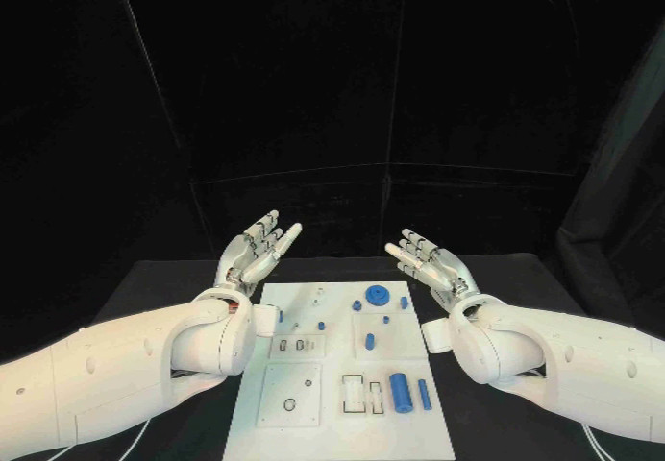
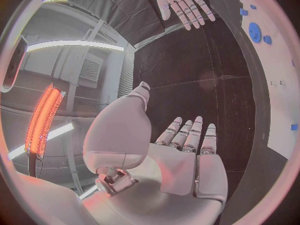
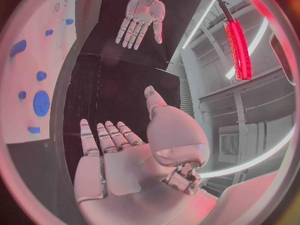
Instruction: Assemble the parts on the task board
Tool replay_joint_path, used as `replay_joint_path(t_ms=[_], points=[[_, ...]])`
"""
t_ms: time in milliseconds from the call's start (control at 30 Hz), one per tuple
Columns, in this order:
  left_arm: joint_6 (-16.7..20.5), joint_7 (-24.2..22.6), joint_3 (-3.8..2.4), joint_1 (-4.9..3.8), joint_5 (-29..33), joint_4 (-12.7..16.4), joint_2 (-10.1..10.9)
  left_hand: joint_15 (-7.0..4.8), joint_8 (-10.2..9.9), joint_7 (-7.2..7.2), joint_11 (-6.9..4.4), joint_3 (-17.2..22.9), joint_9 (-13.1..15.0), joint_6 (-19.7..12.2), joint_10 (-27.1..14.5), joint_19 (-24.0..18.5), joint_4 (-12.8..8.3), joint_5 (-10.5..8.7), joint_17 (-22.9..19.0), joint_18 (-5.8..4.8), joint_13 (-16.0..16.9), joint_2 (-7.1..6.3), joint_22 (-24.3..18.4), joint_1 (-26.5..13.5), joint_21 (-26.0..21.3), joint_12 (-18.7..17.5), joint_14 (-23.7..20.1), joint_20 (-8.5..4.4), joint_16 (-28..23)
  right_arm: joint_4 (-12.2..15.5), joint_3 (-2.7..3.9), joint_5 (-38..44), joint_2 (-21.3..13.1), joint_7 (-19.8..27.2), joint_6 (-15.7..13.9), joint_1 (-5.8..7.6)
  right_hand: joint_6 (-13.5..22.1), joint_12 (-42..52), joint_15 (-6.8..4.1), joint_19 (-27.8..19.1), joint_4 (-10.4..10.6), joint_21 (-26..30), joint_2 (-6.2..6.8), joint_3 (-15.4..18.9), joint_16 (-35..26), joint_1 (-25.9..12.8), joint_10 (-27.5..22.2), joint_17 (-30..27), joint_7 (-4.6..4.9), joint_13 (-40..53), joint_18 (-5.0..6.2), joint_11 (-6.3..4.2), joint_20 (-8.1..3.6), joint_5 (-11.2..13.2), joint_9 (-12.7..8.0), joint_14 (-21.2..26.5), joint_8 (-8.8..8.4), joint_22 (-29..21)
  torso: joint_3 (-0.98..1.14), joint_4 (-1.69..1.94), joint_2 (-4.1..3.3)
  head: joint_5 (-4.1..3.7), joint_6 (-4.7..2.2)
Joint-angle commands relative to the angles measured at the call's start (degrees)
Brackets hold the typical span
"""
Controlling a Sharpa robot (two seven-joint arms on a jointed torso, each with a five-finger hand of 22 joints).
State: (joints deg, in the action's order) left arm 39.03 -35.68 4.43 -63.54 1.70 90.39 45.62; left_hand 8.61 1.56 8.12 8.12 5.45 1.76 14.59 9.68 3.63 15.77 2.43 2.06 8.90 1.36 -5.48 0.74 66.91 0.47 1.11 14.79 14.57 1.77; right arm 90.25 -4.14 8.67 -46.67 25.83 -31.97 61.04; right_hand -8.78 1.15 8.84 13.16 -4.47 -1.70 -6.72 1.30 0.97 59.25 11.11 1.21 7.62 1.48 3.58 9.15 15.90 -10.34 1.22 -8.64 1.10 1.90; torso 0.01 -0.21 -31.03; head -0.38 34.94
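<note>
- Nearest on the black bench [image 1: 166, 279] lies the white rectangular task board [image 1: 342, 423], with a stubby blue cylinder [image 1: 399, 392] and a thinner blue peg [image 1: 424, 395] lying on its near right part.
- Farther up the board sits a round blue gear [image 1: 376, 294] among smaller blue pieces.
- Beyond the board's far corners, the left robot hand [image 1: 258, 252] and right robot hand [image 1: 433, 263] hover with palms facing each other, fingers spread, holding nothing.
</note>
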Motion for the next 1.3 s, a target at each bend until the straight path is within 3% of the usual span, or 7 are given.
replay_joint_path(t_ms=[33, 133, 333, 533, 667, 1000, 1300], points=[[-2.66, -3.88, -0.01, -0.13, 0.39, 0.14, 0.04, 0.37, 0.32, 2.35, 0.49, 0.33, 0.15, 1.01, 0.97, 0.08, 0.82, 0.34, 0.14, 1.39, 0.13, 0.03, 0.13, 2.76, 0.38, 0.35, 1.03, 0.87, 0.3, 0.24, -0.26, 6.24, -0.19, -1.87, 7.75, 0.24, -6.79, 1.47, 4.05, 7.24, -5.44, -2.28, -1.41, -1.88, 1.92, 8.35, 8.75, 1.0, 7.77, 0.79, 1.17, 4.38, 0.87, -0.68, 0.8, -10.23, 1.17, 1.17, 0.0, -0.01, 0.01, 0.0, 0.01], [-2.66, -3.88, -0.01, -0.13, 0.39, 0.14, 0.04, 0.44, 0.37, 2.61, 0.74, 0.41, 0.19, 1.27, 1.23, 0.11, 0.79, 0.34, 0.18, 1.4, 0.17, 0.18, 0.15, 2.77, 0.41, 0.4, 1.2, 0.92, 0.35, 0.27, -0.43, 6.84, -0.28, -2.07, 8.54, 0.29, -16.33, 4.22, 4.42, 19.17, -8.11, -6.21, -1.66, -3.13, 5.5, 11.53, 21.88, 2.42, 8.62, 2.03, 3.46, 5.3, 0.51, -0.67, 1.96, -24.77, 3.3, 3.12, 0.0, -0.01, 0.01, 0.0, 0.01], [-5.07, -3.67, 0.01, -0.12, 1.52, -0.28, 2.15, 1.69, 0.84, 4.31, 2.47, 0.8, 0.5, 3.96, 4.25, 2.87, 0.3, 0.31, 1.1, 1.35, 0.5, 1.26, 0.82, 3.37, 1.4, 0.88, 7.38, 1.79, 1.82, -4.73, -0.32, 19.99, -1.59, -0.13, 6.07, 0.76, -39.64, 8.02, 0.16, 34.12, -11.99, -12.38, -1.59, -5.25, 9.41, 14.79, 43.37, 2.7, 6.04, 2.14, 6.99, 1.71, -0.53, -0.85, 3.48, -46.04, 7.57, 4.82, 0.0, -0.07, -0.93, 0.05, 0.51], [-6.89, -4.05, 0.01, -0.12, 1.53, -0.1, 3.0, 3.25, 4.22, 6.13, 5.48, 1.21, 2.22, 17.91, 27.23, 24.66, -2.53, 0.52, 4.13, 0.15, 3.12, 2.98, 5.61, 6.06, 10.25, 6.66, 28.53, 2.26, 8.9, -5.99, -0.27, 26.47, -1.51, -0.58, 6.31, 2.04, -43.58, 5.49, -1.39, 38.24, -12.07, -13.42, -0.28, -7.73, 7.85, 15.55, 47.89, 2.41, 5.03, 1.98, 6.98, 0.51, -2.16, -0.86, 2.53, -51.77, 5.75, 4.24, -0.11, -0.04, -1.55, -0.12, 0.15], [-8.88, -3.58, 0.02, -0.11, 0.67, 0.18, 3.63, 1.08, 7.59, 5.9, 3.8, 1.17, 3.67, 31.64, 39.4, 37.2, -5.02, 0.35, 5.26, 1.89, 3.91, 3.81, 7.72, 7.69, 15.74, 10.2, 38.17, 1.58, 12.45, -6.83, -0.23, 31.72, -1.42, -2.54, 7.34, 3.37, -45.74, 4.34, -2.63, 41.57, -12.1, -15.14, 0.9, -9.44, 7.44, 15.51, 50.82, 2.6, 4.41, 2.02, 6.95, -0.29, -3.6, -0.72, 2.56, -55.74, 4.91, 4.56, -0.14, 0.12, -2.22, -0.18, 0.26], [-13.44, -1.81, 0.01, -0.14, -2.66, 3.2, 6.12, -2.94, 8.07, 3.9, 0.65, 0.87, 3.01, 38.2, 49.06, 49.49, -8.81, 0.39, 8.13, 1.75, 3.28, 5.09, 8.37, 9.15, 19.59, 10.83, 50.85, -2.19, 15.29, -8.62, 0.09, 53.1, 0.11, -14.06, 11.8, 6.81, -49.83, 3.31, -6.14, 48.53, -12.11, -22.8, 3.68, -11.92, 9.45, 16.97, 56.86, 4.27, 3.03, 2.18, 6.87, -2.41, -7.55, -1.16, 2.7, -66.39, 4.22, 8.13, -0.37, 0.6, -4.87, -0.43, -0.34], [-16.58, -0.79, 0.01, -0.15, -2.33, 6.35, 6.62, -3.31, 7.19, 3.63, 0.37, 0.61, 2.38, 38.98, 50.15, 51.16, -9.54, 0.37, 9.2, 1.62, 2.74, 5.58, 8.03, 8.75, 19.58, 9.53, 52.21, -2.77, 14.87, -9.63, 0.61, 75.75, 3.77, -28.98, 16.3, 8.13, -52.42, 2.47, -8.98, 53.93, -11.6, -33.22, 5.4, -13.13, 15.22, 14.91, 59.02, 9.41, 1.28, 2.18, 6.85, -4.18, -10.68, 1.21, 2.61, -76.86, 3.35, 13.86, -0.92, 1.79, -7.75, -1.2, -0.77]])
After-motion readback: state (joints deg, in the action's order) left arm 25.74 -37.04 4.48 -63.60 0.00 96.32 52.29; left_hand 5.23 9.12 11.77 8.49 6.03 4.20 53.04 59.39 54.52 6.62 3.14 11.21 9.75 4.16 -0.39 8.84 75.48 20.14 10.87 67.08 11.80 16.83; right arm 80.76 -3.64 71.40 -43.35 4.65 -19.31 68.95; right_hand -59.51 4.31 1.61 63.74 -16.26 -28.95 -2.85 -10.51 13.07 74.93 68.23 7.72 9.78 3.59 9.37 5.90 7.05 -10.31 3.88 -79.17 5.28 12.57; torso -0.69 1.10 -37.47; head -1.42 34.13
